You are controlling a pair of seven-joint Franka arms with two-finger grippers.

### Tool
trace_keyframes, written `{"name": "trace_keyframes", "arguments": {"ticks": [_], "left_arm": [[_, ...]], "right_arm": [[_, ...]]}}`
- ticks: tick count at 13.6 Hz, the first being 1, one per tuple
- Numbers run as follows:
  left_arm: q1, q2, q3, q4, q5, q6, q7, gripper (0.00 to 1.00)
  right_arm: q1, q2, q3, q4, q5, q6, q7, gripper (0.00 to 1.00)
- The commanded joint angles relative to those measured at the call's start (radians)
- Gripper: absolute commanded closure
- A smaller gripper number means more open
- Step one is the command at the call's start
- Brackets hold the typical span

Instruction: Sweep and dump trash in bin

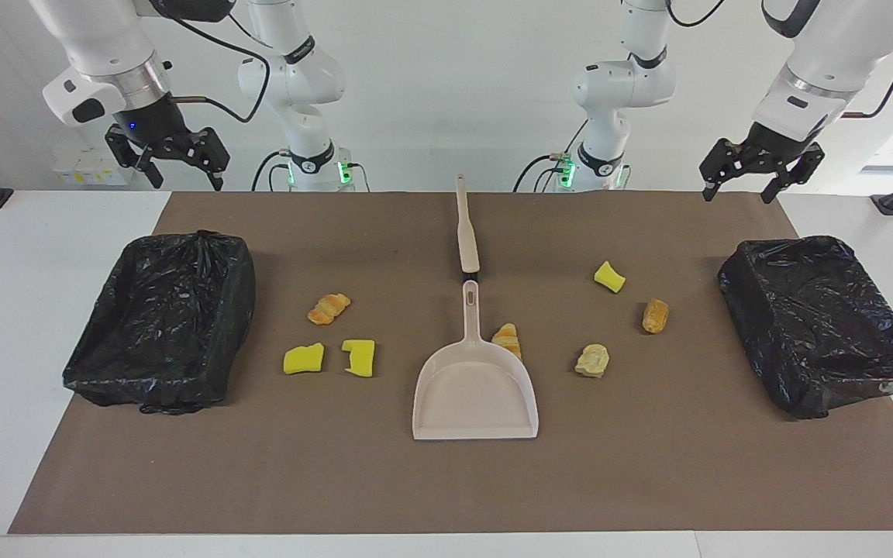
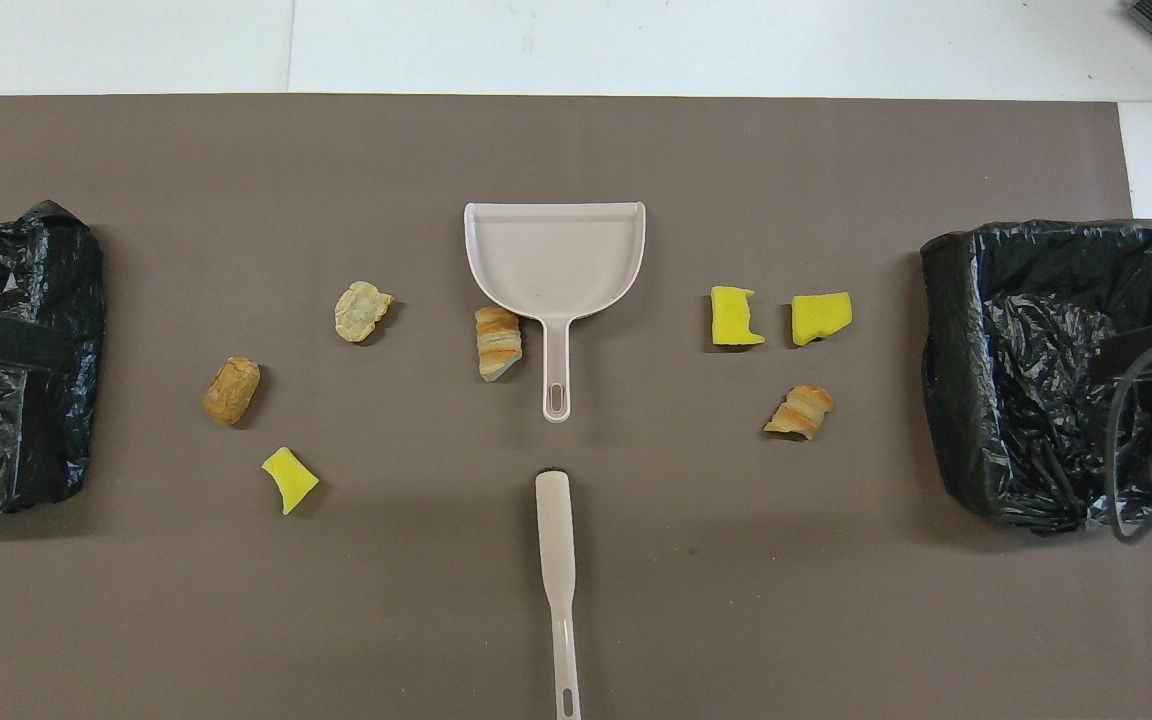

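1. Trash, seven pieces, lies scattered on the brown surface (image 1: 648, 465) around the dustpan (image 1: 476, 399); none is swept yet.
2. Left gripper (image 1: 749, 186) fingers spread, empty, raised above the bin (image 1: 822, 325) at its end; right gripper (image 1: 179, 167) likewise above the other bin (image 1: 163, 322).
3. Judged step: the start. Next calls for grasping the brush (image 1: 466, 232) and the dustpan handle.
4. One pastry (image 1: 507, 339) lies beside that handle.

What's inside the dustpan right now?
Nothing: the dustpan shows only its bare tray. One pastry lies outside it, beside the handle. What is under the pan cannot be seen.
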Motion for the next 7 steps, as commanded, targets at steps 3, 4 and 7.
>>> {"name": "trace_keyframes", "arguments": {"ticks": [3,4,7], "left_arm": [[-0.008,-0.015,0.003,0.003,-0.004,-0.024,0.011,0.0],[-0.008,-0.014,0.003,0.003,-0.007,-0.024,0.011,0.0],[-0.01,-0.015,0.002,-0.005,-0.01,-0.035,0.008,0.0]], "right_arm": [[-0.002,-0.038,0.0,-0.05,0.019,0.022,0.001,0.0],[-0.002,-0.038,0.0,-0.052,0.019,0.024,-0.001,0.0],[0.0,-0.039,0.0,-0.057,0.018,0.017,0.01,0.0]]}}
